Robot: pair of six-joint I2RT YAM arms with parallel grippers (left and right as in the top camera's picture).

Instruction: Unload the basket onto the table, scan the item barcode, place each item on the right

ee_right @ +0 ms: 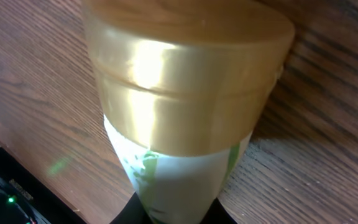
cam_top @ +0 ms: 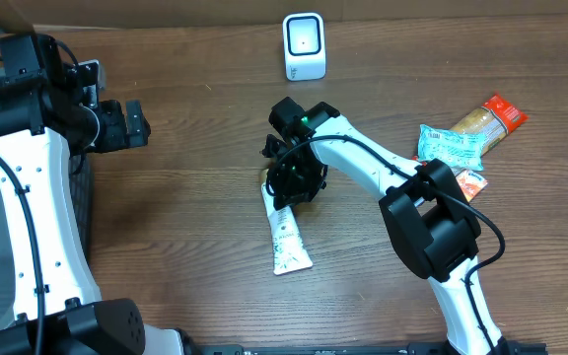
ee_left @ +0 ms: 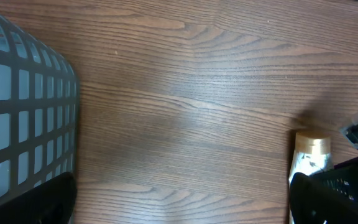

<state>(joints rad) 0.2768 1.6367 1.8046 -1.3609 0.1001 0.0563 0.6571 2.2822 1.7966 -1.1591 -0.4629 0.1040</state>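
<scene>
A white tube with green print and a gold cap [cam_top: 286,237] lies on the wooden table, cap end toward the scanner [cam_top: 304,46], a small white box at the far edge. My right gripper [cam_top: 295,178] is down over the cap end. In the right wrist view the tube [ee_right: 185,81] fills the frame and the right gripper [ee_right: 179,213] has its dark fingers [ee_right: 132,211] pressed on both sides of the white body, shut on it. My left gripper [cam_top: 132,124] hovers open at the left, nothing between its fingers [ee_left: 48,199]. The tube's cap [ee_left: 311,149] shows in the left wrist view.
A grey mesh basket [ee_left: 17,106] stands at the left edge under the left arm. Snack packets lie at the right: a teal one [cam_top: 452,146] and an orange one [cam_top: 491,116]. Bare wood lies between the tube and the scanner.
</scene>
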